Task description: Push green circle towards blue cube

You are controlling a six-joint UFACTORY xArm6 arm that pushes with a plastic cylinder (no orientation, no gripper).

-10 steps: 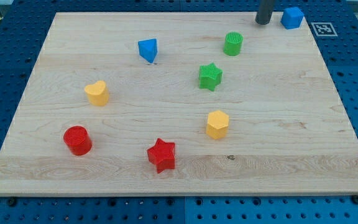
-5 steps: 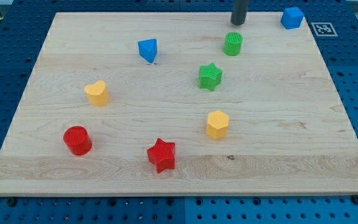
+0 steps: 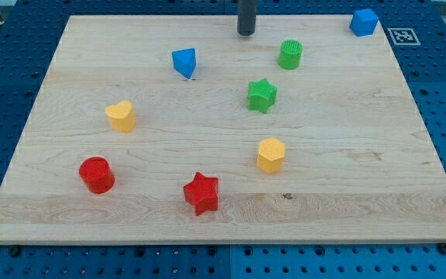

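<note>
The green circle (image 3: 290,55) stands upright near the view's top, right of centre. The blue cube (image 3: 364,22) sits at the board's top right corner. My tip (image 3: 245,32) is on the board near the top edge, up and to the left of the green circle, with a clear gap between them. It is far left of the blue cube.
A green star (image 3: 262,95) lies just below the green circle. A blue triangular block (image 3: 184,62) is left of my tip. A yellow heart (image 3: 120,116), red cylinder (image 3: 97,174), red star (image 3: 201,193) and yellow hexagon (image 3: 271,154) lie lower down.
My tip has slid left along the board's top edge, from beside the blue cube to past the green circle's left side. No block has moved.
</note>
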